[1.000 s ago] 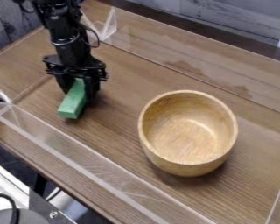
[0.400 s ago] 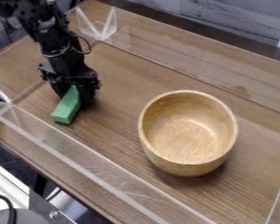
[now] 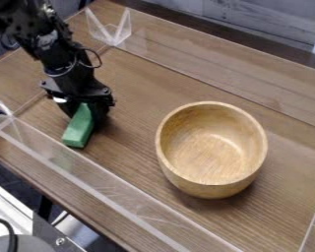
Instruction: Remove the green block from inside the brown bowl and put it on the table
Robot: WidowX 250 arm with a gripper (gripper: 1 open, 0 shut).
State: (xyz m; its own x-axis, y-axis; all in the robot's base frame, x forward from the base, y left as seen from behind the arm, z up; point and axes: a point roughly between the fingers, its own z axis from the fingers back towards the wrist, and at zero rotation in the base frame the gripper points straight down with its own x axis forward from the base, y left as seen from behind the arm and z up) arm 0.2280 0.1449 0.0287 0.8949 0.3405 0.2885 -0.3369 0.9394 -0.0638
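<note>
Here I have the large brown wood-grain tabletop (image 3: pixel 147 94), edged by low clear plastic walls, filling most of the frame, and it is where the block is meant to end up. Right of centre sits the round light-brown wooden bowl (image 3: pixel 212 149) with its thick rim; I can see straight down onto its bare grain, so it holds nothing, and I judge the removal itself done. At centre left, well apart from the bowl, my black gripper (image 3: pixel 83 105) points steeply down with its jaws partly open, straddling the upper end of the small bright green rectangular block (image 3: pixel 78 128). The block's lower end seems to rest on the table near the front wall, tilted along the arm's line. I cannot tell whether the fingers are pinching it or have just let go; I read this as the set-down.
</note>
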